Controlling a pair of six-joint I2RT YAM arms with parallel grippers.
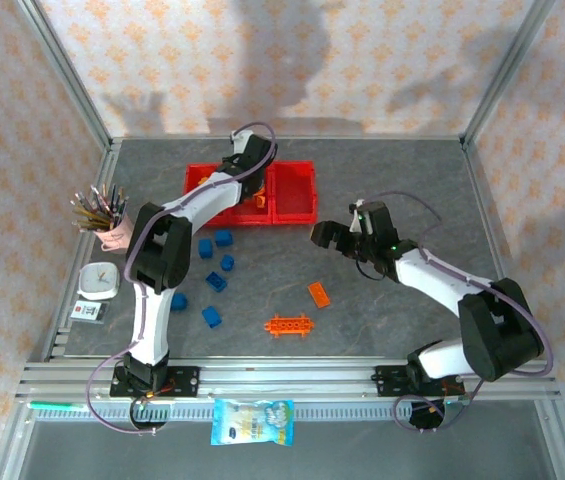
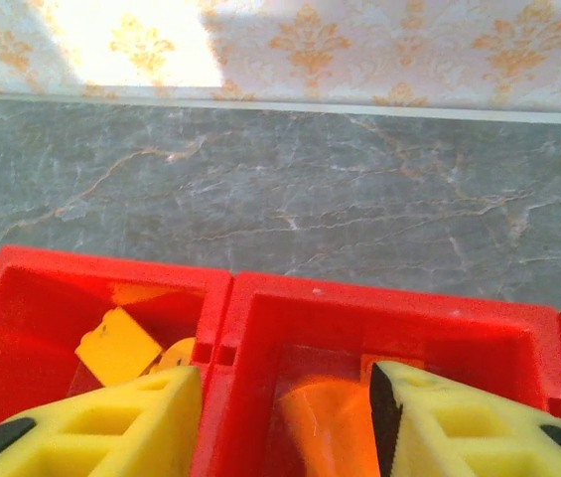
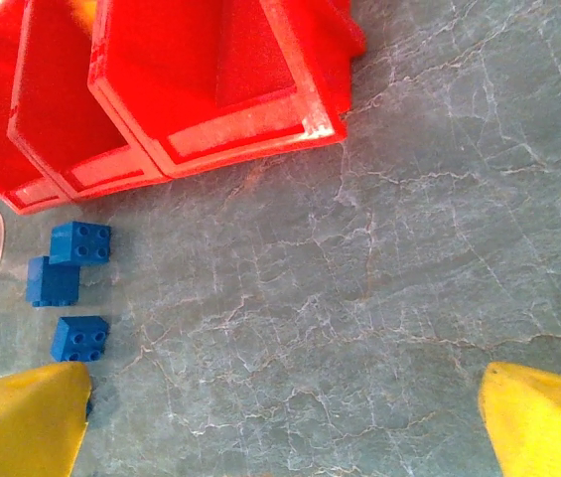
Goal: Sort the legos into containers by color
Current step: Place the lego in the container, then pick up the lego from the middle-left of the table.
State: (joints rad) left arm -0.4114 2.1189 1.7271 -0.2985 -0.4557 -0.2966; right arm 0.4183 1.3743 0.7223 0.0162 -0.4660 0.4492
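The three joined red containers stand at the back of the table. My left gripper hangs over them, open. A curved orange lego lies in the middle container, against the right finger, with a gap to the left finger. Yellow legos sit in the left container. Several blue legos are scattered left of centre, also in the right wrist view. An orange ladder plate and an orange brick lie nearer the front. My right gripper is open over bare table.
A pink pencil cup and a small white clock stand at the left edge. A snack bag lies on the front rail. Metal frame posts and papered walls enclose the table.
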